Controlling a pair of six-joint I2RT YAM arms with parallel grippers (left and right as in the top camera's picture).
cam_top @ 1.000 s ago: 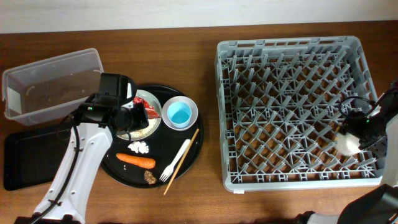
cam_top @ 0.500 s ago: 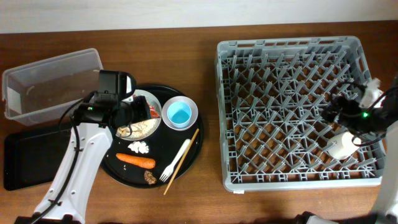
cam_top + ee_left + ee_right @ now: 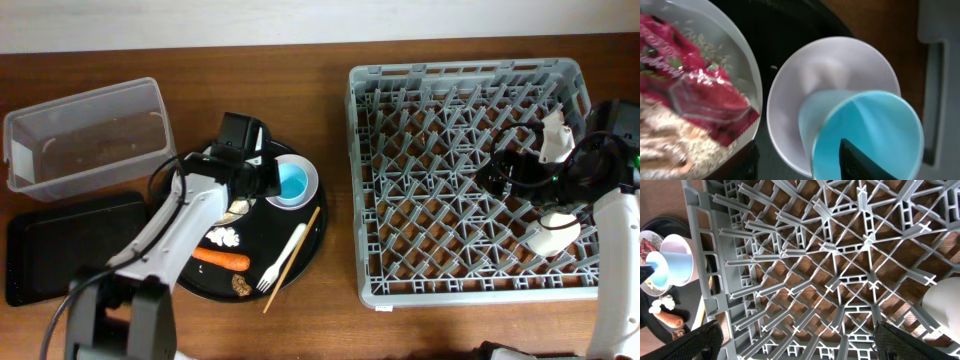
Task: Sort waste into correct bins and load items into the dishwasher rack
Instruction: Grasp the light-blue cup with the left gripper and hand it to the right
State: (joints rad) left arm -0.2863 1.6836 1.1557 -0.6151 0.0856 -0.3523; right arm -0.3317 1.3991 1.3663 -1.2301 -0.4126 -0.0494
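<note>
At the worktop's (image 3: 330, 40) left sit one clear tub (image 3: 85, 135) and one flat black tray (image 3: 60, 250). On the round black tray (image 3: 312, 235), the left end effector (image 3: 268, 180) straddles the wall of the one light-blue cup (image 3: 290, 184), which stands in the white bowl (image 3: 310, 176); whether it grips cannot be told. One carrot (image 3: 220, 259), one tissue wad (image 3: 223, 237) and one fork (image 3: 283, 257) lie nearby. The right end effector (image 3: 797, 345) hangs wide open and empty over the grey rack (image 3: 450, 120), where one white cup (image 3: 552, 236) sits.

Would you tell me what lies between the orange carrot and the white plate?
The white tissue wad sits between the carrot and the plate; the overhead view shows it.
</note>
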